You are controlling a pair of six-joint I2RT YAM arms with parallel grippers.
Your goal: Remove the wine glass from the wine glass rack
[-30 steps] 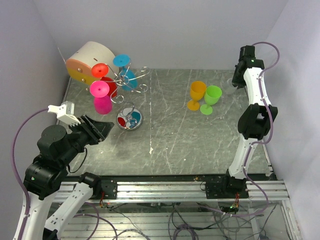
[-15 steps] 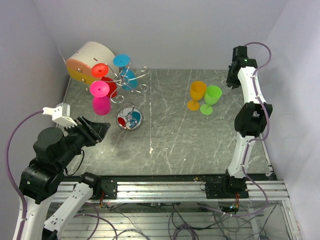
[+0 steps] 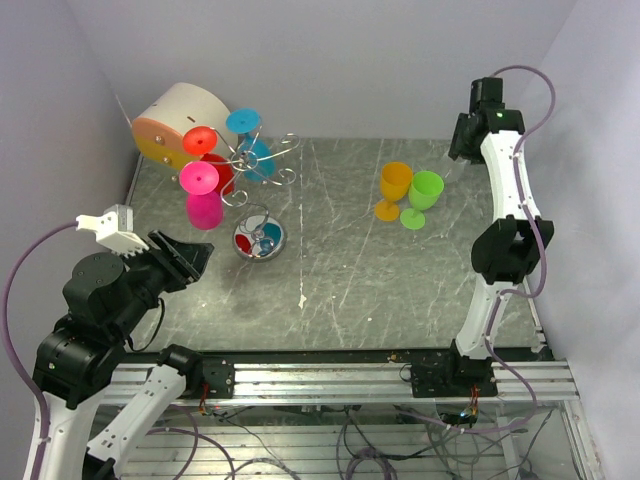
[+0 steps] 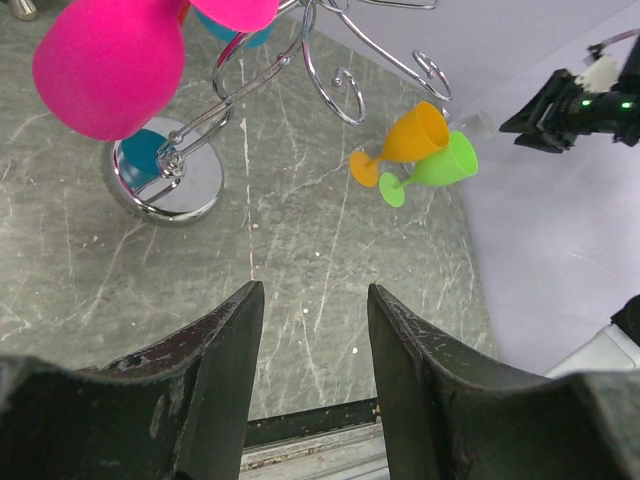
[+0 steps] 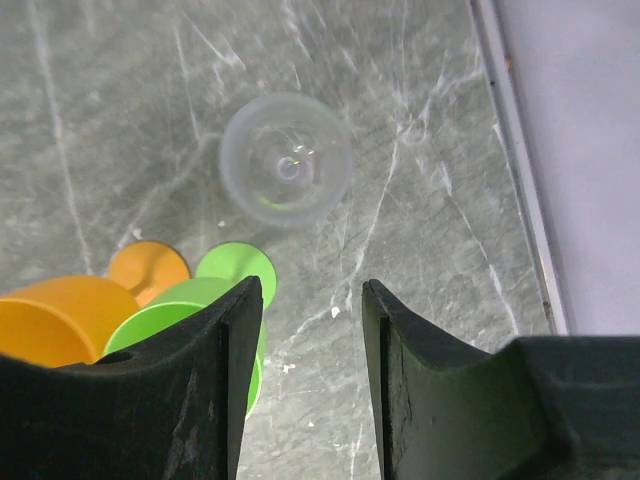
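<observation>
The wine glass rack (image 3: 268,158) is a silver wire stand on a round chrome base (image 3: 259,238) at the back left. A pink wine glass (image 3: 204,197), a red one (image 3: 212,163) and a blue one (image 3: 252,142) hang upside down from its curled arms. My left gripper (image 3: 192,257) is open and empty, high and to the front left of the rack. In the left wrist view the pink glass (image 4: 108,65) and the base (image 4: 168,182) lie ahead of the left gripper (image 4: 312,300). My right gripper (image 5: 310,295) is open and empty, above a clear glass (image 5: 286,160) standing on the table.
An orange glass (image 3: 392,188) and a green glass (image 3: 424,196) stand side by side at the right middle. A big beige drum with an orange face (image 3: 176,122) sits behind the rack. The table's right edge (image 5: 520,200) runs close to the clear glass.
The right gripper has opened and pulled up and back from the clear glass. The left arm has drawn slightly back toward the left, its jaws a little wider.
</observation>
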